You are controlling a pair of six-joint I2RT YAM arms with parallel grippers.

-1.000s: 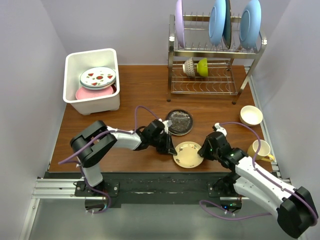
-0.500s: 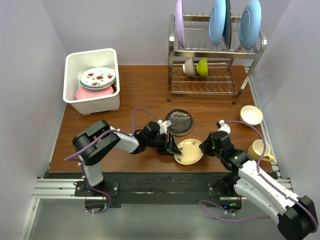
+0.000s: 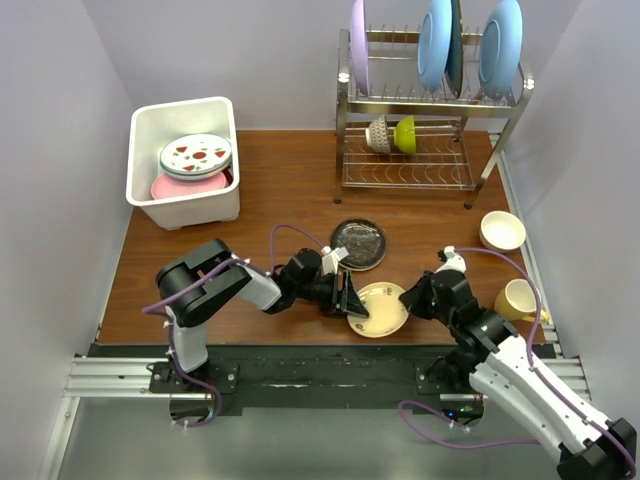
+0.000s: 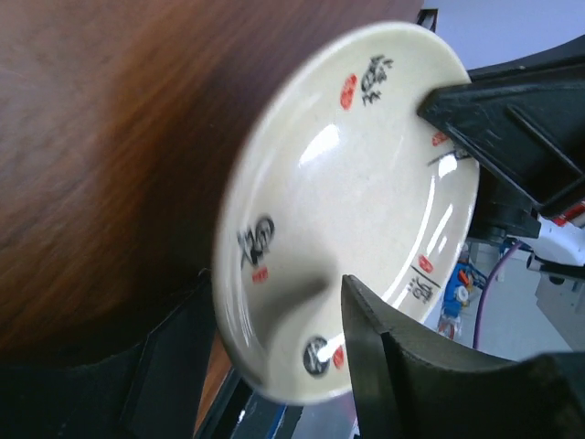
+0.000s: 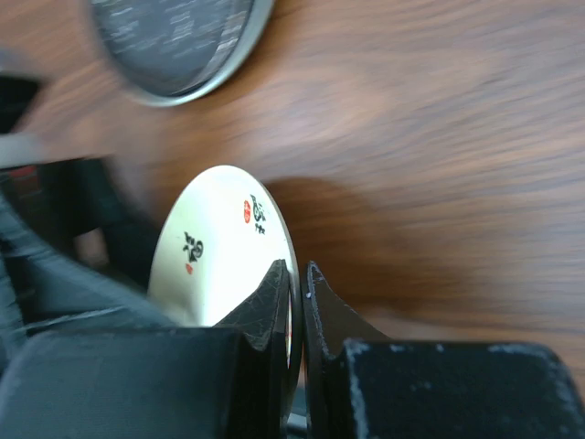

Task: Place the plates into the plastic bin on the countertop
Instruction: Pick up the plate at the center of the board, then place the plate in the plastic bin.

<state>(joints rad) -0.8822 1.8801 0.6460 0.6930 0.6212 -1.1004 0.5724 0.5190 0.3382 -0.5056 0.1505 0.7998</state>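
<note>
The small yellowish plate [image 3: 378,310] with dark and red marks is tilted up near the countertop's [image 3: 270,190] front edge. My right gripper [image 3: 415,300] is shut on its right rim [image 5: 294,274]. My left gripper [image 3: 348,298] is open, its jaws straddling the plate's left rim [image 4: 274,306], one finger over the face and one behind. The dark glass plate [image 3: 358,243] lies flat just behind. The white plastic bin [image 3: 140,150] at the far left holds the fruit-motif plate [image 3: 195,155] on top of the pink plate [image 3: 172,187].
A two-tier wire rack [image 3: 430,100] at the back right holds lilac and light-blue plates and small bowls. A cream bowl [image 3: 502,230] and a mug [image 3: 522,298] stand at the right. The countertop's front edge lies right under the held plate.
My right gripper has closed on the yellowish plate's right rim and tipped it up from flat. My left gripper has opened its jaws around the left rim.
</note>
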